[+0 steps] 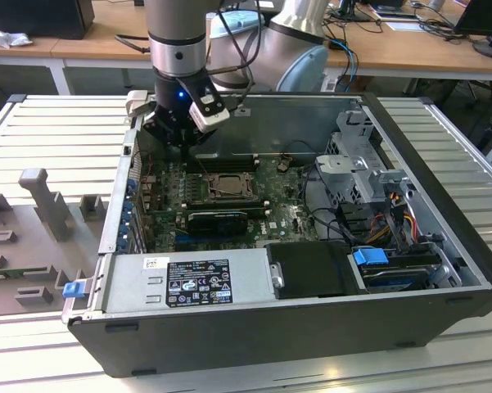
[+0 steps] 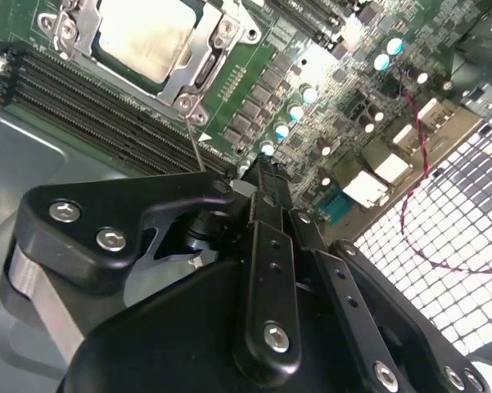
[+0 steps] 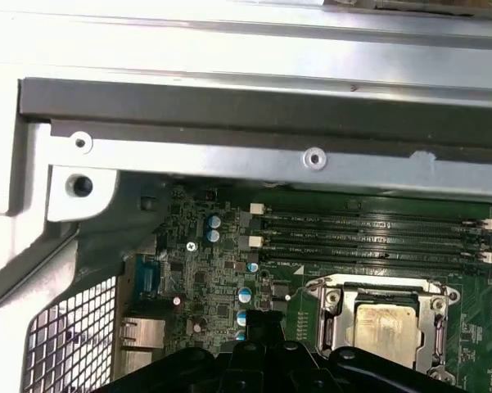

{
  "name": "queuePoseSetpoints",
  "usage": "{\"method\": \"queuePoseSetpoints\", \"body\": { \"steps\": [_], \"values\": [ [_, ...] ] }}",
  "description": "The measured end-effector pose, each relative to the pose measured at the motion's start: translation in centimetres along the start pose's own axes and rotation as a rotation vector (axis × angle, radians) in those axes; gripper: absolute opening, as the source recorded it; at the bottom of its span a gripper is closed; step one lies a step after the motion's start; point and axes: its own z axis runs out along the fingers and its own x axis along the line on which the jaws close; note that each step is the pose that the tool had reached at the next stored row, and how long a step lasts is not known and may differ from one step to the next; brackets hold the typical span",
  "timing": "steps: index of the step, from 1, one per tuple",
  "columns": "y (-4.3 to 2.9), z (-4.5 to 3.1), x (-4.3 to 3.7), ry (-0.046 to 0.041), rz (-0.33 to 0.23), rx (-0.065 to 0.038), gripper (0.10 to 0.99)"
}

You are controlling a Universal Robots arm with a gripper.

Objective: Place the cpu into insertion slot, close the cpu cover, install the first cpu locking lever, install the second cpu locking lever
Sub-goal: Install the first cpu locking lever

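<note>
The cpu lies flat in the insertion slot on the green board, its pale face showing through the window of the cpu cover. The cover is down over it. In the first wrist view the cpu and the cover sit beside the memory slots. A thin wire lever runs out from the socket's corner. My gripper hovers over the board off that corner, at the exterior view's left. Its fingers meet at one tip with nothing between them, and that tip also shows over the capacitors.
Long black memory slots run along the socket. The case wall and a perforated rear grille stand close by. A black block, the grey power supply and the drive cage take up the rest of the case.
</note>
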Motion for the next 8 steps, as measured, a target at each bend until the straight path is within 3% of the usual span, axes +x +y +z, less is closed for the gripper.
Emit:
{"method": "queuePoseSetpoints", "body": {
  "steps": [4, 8],
  "values": [
    [1.22, 0.04, -0.07, 0.0001, 0.0, 0.0, 0.106],
    [1.35, 0.05, -0.37, 0.0, 0.0, 0.0, 0.106]
  ]
}}
